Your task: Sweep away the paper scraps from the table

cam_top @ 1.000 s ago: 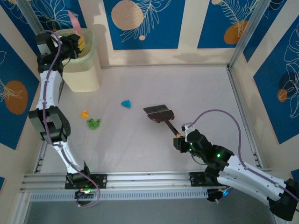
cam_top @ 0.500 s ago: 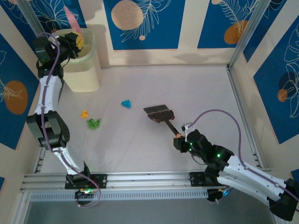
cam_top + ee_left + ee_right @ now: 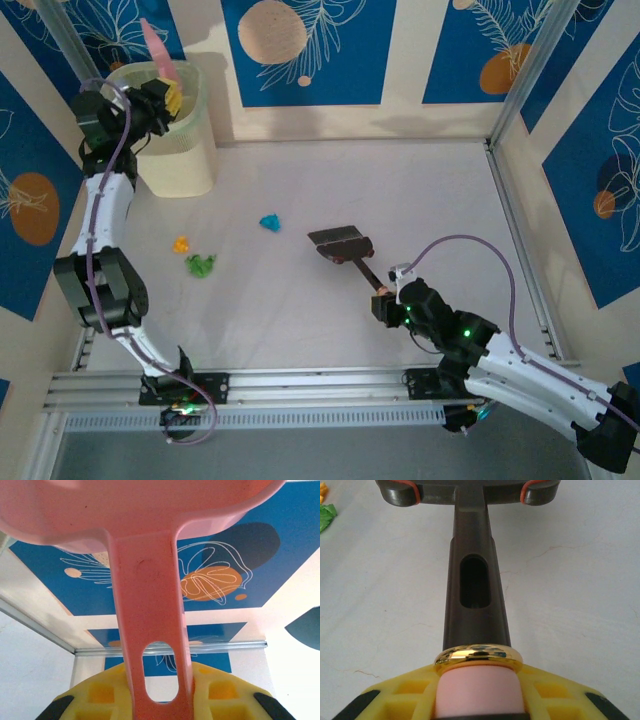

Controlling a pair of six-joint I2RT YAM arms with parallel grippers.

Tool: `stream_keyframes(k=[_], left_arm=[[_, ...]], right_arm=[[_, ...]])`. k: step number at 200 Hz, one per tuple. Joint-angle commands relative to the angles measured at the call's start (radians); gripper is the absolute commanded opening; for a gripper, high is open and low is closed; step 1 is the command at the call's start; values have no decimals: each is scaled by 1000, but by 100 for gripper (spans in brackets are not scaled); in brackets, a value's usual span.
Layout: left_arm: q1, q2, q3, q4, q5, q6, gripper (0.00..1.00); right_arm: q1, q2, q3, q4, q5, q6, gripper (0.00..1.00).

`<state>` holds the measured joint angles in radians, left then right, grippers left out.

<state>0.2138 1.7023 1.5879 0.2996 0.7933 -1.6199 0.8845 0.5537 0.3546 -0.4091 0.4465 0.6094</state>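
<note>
Three paper scraps lie on the left half of the table (image 3: pixel 430 190): a cyan one (image 3: pixel 270 222), an orange one (image 3: pixel 181 243) and a green one (image 3: pixel 200 265). My left gripper (image 3: pixel 166 96) is shut on the handle (image 3: pixel 150 630) of the pink dustpan (image 3: pixel 155 42), held tilted up above the pale bin (image 3: pixel 182 150). The yellow fingers (image 3: pixel 220 695) press the handle from both sides. My right gripper (image 3: pixel 384 297) is shut on the pink grip of a dark brush (image 3: pixel 475 580). The brush head (image 3: pixel 340 243) rests on the table right of the cyan scrap. Green (image 3: pixel 326 516) and orange (image 3: pixel 322 490) scraps show far left of the brush head.
The bin stands in the far left corner against the patterned wall (image 3: pixel 310 50). Aluminium rails run along the right edge (image 3: pixel 520 240) and the near edge (image 3: pixel 300 385). The right arm's cable (image 3: pixel 480 245) loops over the table's right side.
The left arm's elbow has swung toward the near edge and the dustpan has tipped a little over the bin. The right arm, brush and scraps have stayed put.
</note>
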Motion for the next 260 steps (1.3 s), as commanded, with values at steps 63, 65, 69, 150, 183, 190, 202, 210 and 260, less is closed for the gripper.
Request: stream_keyframes(k=[63, 65, 69, 150, 183, 190, 202, 210, 260], left_arm=[[-224, -245, -16, -204, -14, 309, 0], [-231, -250, -15, -223, -16, 326, 0], [-254, -259, -12, -257, -23, 359, 0], [-709, -535, -228, -812, -352, 913, 0], [-851, -678, -411, -924, -550, 1020, 0], [-879, -703, -447, -948, -592, 1033, 0], [-927, -733, -502, -989, -663, 1052, 0], [-959, -753, -549, -998, -710, 1054, 0], [-1055, -795, -819, -928, -888, 1060, 0]], right_arm=[[-2, -8, -5, 52, 45, -4, 0], [-4, -7, -5, 52, 44, -2, 0], [-5, -8, -5, 51, 46, -2, 0], [-24, -7, 0, 27, 75, 29, 0], [-36, -7, 1, 17, 83, 41, 0], [-39, -6, 0, 18, 83, 44, 0], [-45, -8, -2, 22, 83, 48, 0], [-50, -6, -2, 21, 83, 50, 0], [-82, -9, 15, -38, 124, 105, 0]])
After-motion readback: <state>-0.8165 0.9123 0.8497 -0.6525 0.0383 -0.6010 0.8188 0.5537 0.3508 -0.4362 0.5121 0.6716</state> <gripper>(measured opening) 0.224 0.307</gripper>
